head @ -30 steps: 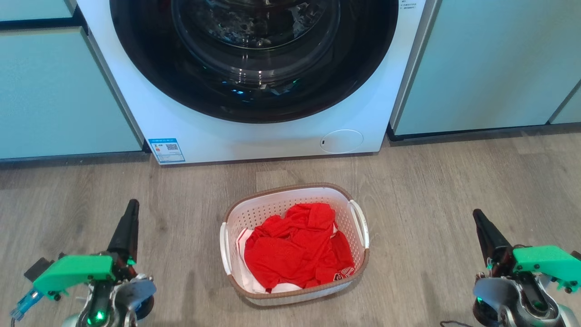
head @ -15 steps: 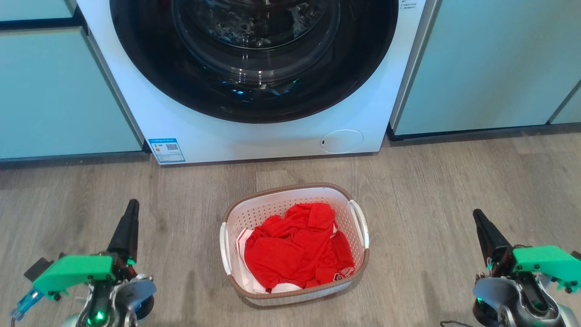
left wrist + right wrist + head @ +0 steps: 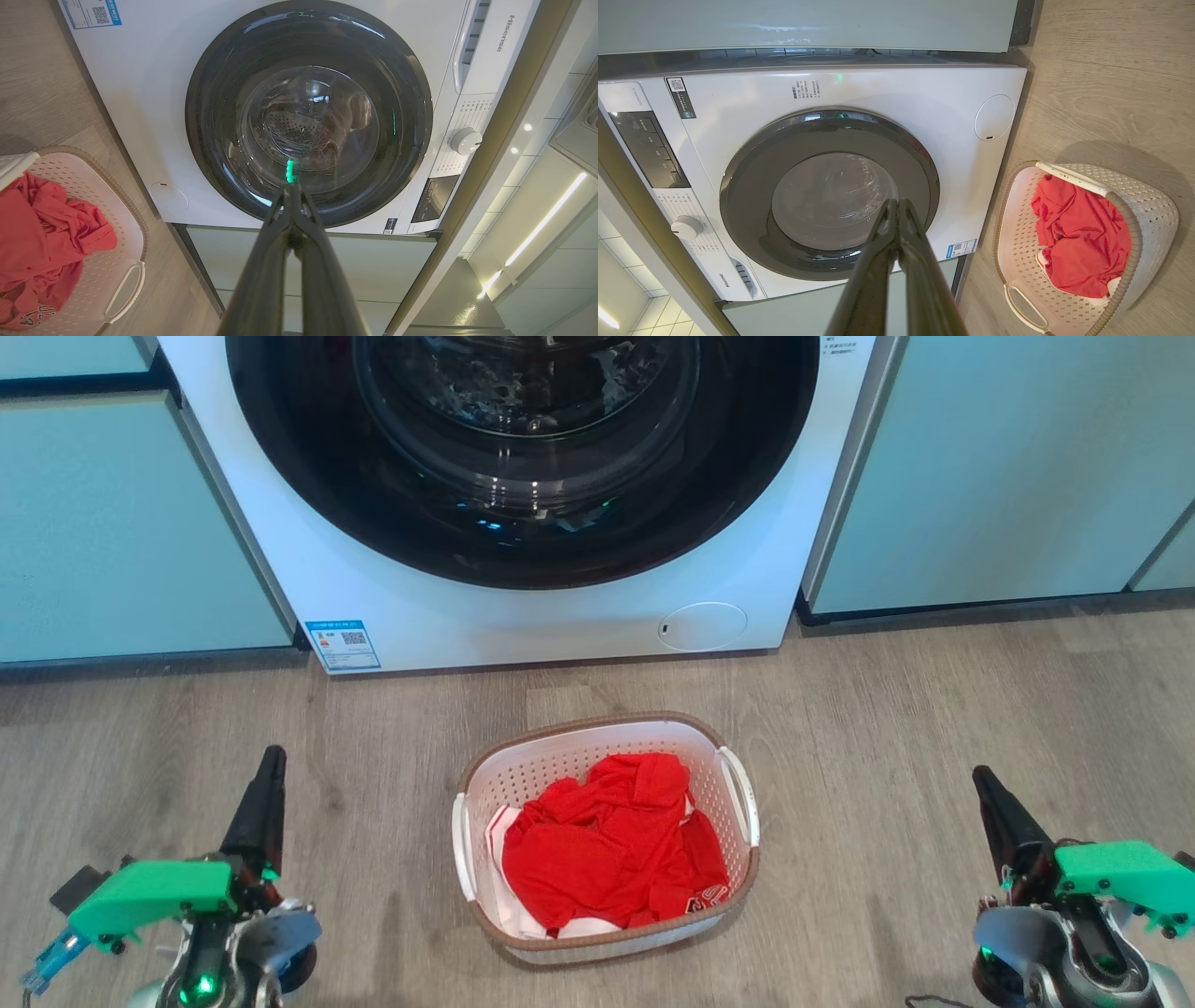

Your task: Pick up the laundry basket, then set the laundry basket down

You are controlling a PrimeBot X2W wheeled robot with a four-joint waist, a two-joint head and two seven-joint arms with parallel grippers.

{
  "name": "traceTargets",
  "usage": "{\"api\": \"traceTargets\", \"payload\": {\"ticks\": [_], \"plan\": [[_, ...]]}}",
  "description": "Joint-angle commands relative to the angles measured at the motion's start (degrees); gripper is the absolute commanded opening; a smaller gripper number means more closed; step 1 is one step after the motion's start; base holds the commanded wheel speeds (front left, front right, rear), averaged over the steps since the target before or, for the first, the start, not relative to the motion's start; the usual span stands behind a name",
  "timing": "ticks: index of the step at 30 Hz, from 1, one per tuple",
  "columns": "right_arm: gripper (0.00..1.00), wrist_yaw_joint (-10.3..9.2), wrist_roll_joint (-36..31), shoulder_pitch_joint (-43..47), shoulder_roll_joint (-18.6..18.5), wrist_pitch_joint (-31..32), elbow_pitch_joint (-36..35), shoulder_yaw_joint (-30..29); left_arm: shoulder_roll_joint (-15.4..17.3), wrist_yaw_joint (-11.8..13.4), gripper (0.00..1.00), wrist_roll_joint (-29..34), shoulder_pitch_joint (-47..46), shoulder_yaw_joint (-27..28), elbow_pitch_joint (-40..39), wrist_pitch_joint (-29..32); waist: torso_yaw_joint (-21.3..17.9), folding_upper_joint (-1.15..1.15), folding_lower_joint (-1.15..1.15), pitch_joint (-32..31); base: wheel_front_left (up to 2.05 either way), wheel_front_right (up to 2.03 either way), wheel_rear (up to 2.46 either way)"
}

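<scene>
The laundry basket (image 3: 728, 751) stands on the wooden floor in front of the washer, white and perforated with a brown rim and a white handle on each side. Red clothing (image 3: 611, 845) lies inside it. In the wrist views the laundry basket (image 3: 131, 247) (image 3: 1148, 210) sits off to one side. My left gripper (image 3: 271, 758) is low at the left, well apart from the basket, shut and empty. My right gripper (image 3: 980, 777) is low at the right, also apart from it, shut and empty. Each wrist view shows its own left gripper (image 3: 292, 187) or right gripper (image 3: 896, 203) with fingertips together.
A white front-loading washer (image 3: 560, 616) with a dark round door stands just behind the basket. Pale green cabinets (image 3: 121, 532) flank it on both sides. Wooden floor (image 3: 934, 709) spreads around the basket.
</scene>
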Motion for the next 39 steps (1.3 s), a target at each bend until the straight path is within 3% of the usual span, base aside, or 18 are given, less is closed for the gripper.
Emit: {"api": "traceTargets", "payload": {"ticks": [1, 39], "plan": [[0.00, -0.09, -0.58, -2.74, -0.40, 0.50, -1.99, 1.00, 0.82, -0.39, 0.00, 0.17, -2.73, 2.04, -1.70, 0.41, 0.00, 0.00, 0.00, 0.00, 0.00, 0.00, 0.00], [0.00, -0.09, -0.57, -2.74, -0.40, 0.49, -1.99, 1.00, 0.82, -0.39, 0.00, 0.17, -2.73, 2.04, -1.70, 0.41, 0.00, 0.00, 0.00, 0.00, 0.00, 0.00, 0.00]]}}
